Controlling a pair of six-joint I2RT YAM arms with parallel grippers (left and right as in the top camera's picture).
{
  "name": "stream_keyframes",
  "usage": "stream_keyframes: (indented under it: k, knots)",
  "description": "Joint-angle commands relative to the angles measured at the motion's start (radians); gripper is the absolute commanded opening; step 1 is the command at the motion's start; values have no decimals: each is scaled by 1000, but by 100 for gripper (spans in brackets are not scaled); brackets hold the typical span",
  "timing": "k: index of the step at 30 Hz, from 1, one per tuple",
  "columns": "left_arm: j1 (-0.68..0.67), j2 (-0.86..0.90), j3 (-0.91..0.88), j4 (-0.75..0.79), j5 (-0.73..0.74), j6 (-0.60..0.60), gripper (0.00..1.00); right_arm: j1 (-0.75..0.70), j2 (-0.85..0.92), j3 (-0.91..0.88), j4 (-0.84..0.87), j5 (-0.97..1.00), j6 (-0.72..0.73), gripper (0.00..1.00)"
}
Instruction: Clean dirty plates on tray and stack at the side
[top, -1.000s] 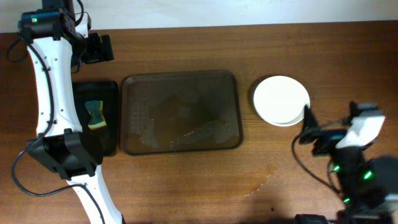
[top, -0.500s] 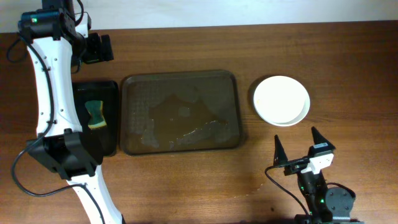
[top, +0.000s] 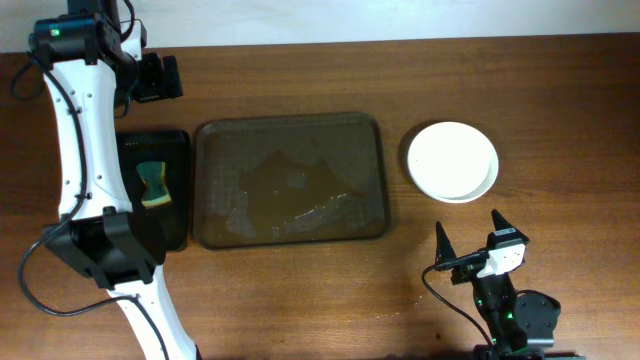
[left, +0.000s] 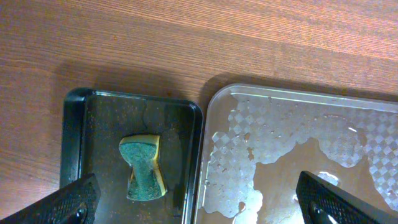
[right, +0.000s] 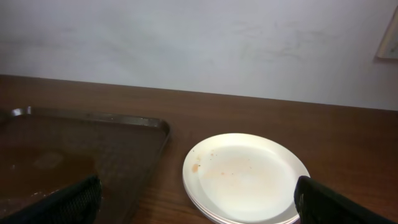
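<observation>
Plates (top: 452, 161) sit stacked on the table (top: 300, 290) right of the tray (top: 215, 150), well clear of its rim. The tray holds none, only a wet film (top: 290, 195).

Check the top plate before you call it done. The right wrist view shows a small brown fleck (right: 196, 167) near its left rim and a faint smear mid-plate, so my read is the wipe missed a bit.

The stack looks slightly offset, with a lower plate peeking out on the near-right side; a nudge there could slide it.

Right gripper (top: 467, 222) hangs empty near the stack, jaws spread wide. Left gripper (top: 172, 78) is also spread and empty, past the far end of the black tray (top: 180, 140) where the sponge (top: 153, 184) lies. If you re-wipe, a wet sponge could drip across the table.
</observation>
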Motion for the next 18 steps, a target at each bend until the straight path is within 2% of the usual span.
stream_keyframes:
  k: [1,13,16,18]
  knots:
    - [6,-7,6,-2,6,9,99,7,-10,-8,-1,13,7,98]
    - [6,-11,6,-4,2,10,99,7,-10,-8,-1,13,7,98]
    - [3,-85,-10,-19,-27,12,99,7,-10,-8,-1,13,7,98]
    - [-1,-207,-102,82,-7,12,99,7,-10,-8,-1,13,7,98]
